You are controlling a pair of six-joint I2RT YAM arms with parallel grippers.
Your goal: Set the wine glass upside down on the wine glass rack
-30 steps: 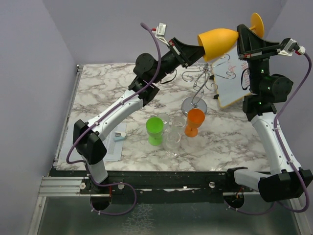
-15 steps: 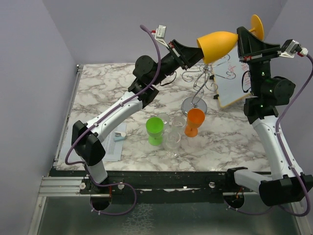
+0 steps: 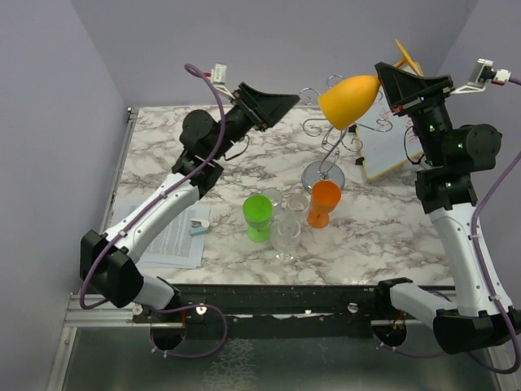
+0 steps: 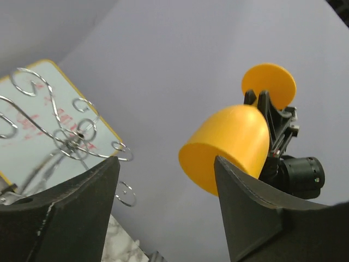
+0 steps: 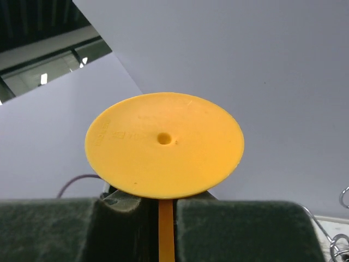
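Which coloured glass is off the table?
The yellow wine glass, gripped by its stem in the right end effector; the orange glass and green cup stand on the table.

The left fingers (image 3: 275, 103) no longer clasp the bowl of the wine glass (image 3: 350, 99). They now stand spread with nothing between them, drawn back to the left of the wine glass rack (image 3: 331, 145) and clear of the glass. The whole left arm swings leftward too, its elbow now farther from the rack. The glass hangs from the right fingers (image 3: 404, 83) alone, pinched at the stem. It sits lower, nearer the rack's curled arms, with its bowl tipped down toward them instead of level. Its foot now shows almost edge-on.
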